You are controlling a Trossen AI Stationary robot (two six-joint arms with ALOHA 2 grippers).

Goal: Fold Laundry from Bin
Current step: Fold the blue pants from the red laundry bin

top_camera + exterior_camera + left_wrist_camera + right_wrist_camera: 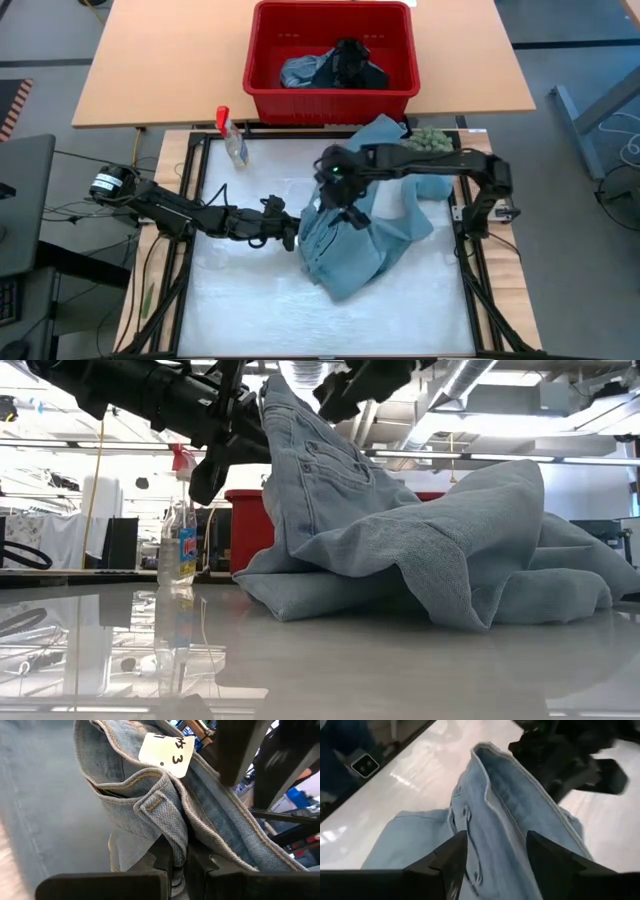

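Note:
Light blue denim jeans [360,245] lie heaped on the white table top, their waistband end raised [300,430] and the legs bunched on the surface [450,570]. My left gripper [290,232] reaches in from the table's left and is shut on that raised end. My right gripper [497,860] hovers open just above the lifted waistband, which shows between and beyond its fingers; I see no touch. The red bin [330,95] stands at the far edge with dark and grey-blue laundry [335,68] inside. My left gripper pinches the jeans' waistband [177,840] between its two fingers, right below a belt loop [157,802] and near a white paper tag [167,752]. It comes in nearly level from the table's left. The waistband end is held up, and the rest of the jeans rests on the table.
A clear spray bottle with a red top [232,137] stands at the table's far left. A fuzzy green ball [430,140] lies at the far right, beside the jeans. Bare table top [250,300] stretches along the near side.

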